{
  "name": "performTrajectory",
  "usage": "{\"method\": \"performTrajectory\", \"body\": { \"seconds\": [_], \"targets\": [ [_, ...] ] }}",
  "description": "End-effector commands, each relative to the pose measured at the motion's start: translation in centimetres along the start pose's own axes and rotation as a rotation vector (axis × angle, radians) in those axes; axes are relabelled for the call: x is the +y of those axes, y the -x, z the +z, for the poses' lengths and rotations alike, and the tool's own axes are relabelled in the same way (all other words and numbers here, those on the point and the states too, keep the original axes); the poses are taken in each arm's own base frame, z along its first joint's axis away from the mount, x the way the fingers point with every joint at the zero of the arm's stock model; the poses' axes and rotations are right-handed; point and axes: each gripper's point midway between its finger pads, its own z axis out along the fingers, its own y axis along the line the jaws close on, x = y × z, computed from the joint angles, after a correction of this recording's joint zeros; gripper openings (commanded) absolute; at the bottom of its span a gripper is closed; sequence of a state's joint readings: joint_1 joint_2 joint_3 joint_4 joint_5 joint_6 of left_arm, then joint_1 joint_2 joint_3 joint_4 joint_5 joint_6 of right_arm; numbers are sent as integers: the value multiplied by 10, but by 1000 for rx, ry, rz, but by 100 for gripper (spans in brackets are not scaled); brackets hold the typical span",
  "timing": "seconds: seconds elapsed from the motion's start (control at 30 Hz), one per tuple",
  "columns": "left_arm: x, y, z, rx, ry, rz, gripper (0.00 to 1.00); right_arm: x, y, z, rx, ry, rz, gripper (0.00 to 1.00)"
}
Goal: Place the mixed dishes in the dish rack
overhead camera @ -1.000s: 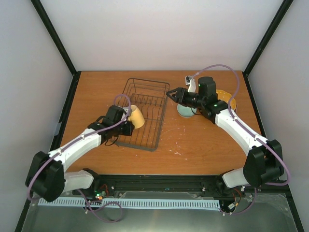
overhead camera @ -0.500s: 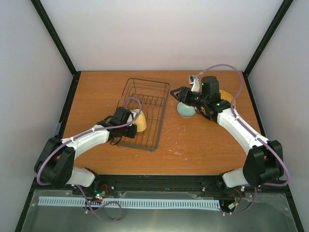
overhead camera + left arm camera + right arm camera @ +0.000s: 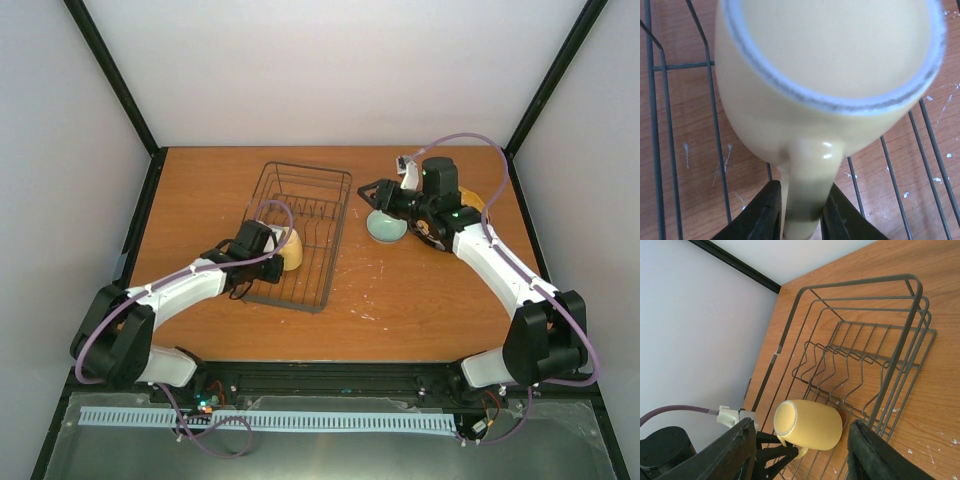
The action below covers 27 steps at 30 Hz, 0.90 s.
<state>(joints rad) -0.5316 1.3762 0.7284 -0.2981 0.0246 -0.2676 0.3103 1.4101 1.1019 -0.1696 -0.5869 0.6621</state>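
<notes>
Wood table (image 3: 400,290), white walls (image 3: 330,70); left tool (image 3: 801,200) at mug (image 3: 830,50), grip unclear; right tool (image 3: 801,425) released.

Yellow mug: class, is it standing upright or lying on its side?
Neither: upside down. The yellow mug sits in the dish rack, mouth down, handle between the left pincer tips.

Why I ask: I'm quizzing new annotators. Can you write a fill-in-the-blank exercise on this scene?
1. The left gripper has a finger on either side of the yellow mug's ____.
2. That mug is upside down inside the wire ____.
3. The right gripper has its jaws ____, with nothing between them.
Missing words: handle; dish rack; open.
</notes>
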Motion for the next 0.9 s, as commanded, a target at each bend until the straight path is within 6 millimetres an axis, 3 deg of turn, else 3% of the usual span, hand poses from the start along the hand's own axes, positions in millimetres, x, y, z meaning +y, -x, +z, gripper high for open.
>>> {"method": "performTrajectory", "body": {
  "seconds": [0.0, 0.13, 0.3, 0.4, 0.47, 0.6, 0.73, 0.87],
  "targets": [
    [-2, 11, -8, -37, 4, 6, 25, -2, 3, -2, -2, -5, -13, 50],
    [-2, 8, -10, -27, 7, 1, 29, -2, 3, -3, -2, -5, -13, 50],
    [1, 16, -24, -40, 32, -17, 44, -8, 1, -6, 18, -54, -6, 54],
    [4, 31, -42, -79, 64, -35, 82, -13, 0, -13, 22, -112, -13, 56],
    [8, 41, -57, -114, 94, -47, 98, -17, 0, -20, 12, -156, -15, 58],
    [12, 70, -97, -211, 134, -87, 100, -45, -4, -43, -5, -333, 51, 53],
    [15, 103, -153, -367, 158, -147, 100, -83, -31, -61, 91, -535, 164, 39],
    [22, 118, -183, -443, 203, -169, 100, -119, -62, -66, 220, -710, 264, 34]
  ]
}}
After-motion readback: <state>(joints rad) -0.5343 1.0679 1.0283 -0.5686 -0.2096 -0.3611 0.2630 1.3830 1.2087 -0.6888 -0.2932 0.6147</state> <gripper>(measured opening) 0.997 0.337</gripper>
